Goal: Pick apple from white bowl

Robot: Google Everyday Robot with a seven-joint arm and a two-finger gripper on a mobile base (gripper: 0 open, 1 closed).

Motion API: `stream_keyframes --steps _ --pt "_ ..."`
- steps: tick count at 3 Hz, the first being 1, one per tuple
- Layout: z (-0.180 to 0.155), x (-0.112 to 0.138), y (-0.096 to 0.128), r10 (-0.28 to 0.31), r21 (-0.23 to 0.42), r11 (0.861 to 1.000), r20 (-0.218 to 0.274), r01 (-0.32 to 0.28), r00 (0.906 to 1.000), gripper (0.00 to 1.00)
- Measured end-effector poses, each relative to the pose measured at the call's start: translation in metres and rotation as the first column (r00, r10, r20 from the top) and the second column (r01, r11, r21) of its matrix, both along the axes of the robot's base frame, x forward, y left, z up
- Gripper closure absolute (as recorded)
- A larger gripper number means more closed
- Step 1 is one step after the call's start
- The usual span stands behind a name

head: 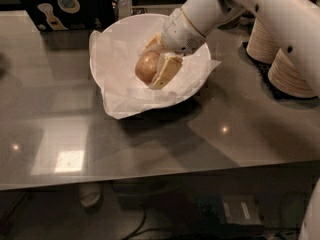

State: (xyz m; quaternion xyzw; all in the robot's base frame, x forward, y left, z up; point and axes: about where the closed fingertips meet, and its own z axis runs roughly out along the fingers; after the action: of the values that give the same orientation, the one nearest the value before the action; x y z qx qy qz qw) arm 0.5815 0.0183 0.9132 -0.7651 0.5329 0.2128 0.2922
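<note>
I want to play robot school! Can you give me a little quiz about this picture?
1. True or false: the apple lies on the bare table.
2. Where is the gripper? A) over the stacked paper bowls B) in the white bowl, fingers closed on the apple C) under the table
3. Fill in: the white bowl is lined with crumpled white ____.
Key: 1 false; 2 B; 3 paper.

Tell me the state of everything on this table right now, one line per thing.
white bowl: upright on the table, paper-lined.
paper liner: crumpled, overhanging the rim.
apple: inside the bowl, gripped.
gripper: down in the bowl, shut on the apple.
paper bowl stacks: standing at the right, untouched.
</note>
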Motion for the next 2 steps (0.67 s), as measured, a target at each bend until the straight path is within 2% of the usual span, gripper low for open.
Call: stream_keyframes --steps 1,2 --pt "0.024 -0.006 -0.014 -0.045 0.029 0.999 0.045 0.044 0.9979 1.0" --pt "0.05 -0.016 -0.033 -0.098 0.015 0.995 0.103 0.097 0.9899 1.0"
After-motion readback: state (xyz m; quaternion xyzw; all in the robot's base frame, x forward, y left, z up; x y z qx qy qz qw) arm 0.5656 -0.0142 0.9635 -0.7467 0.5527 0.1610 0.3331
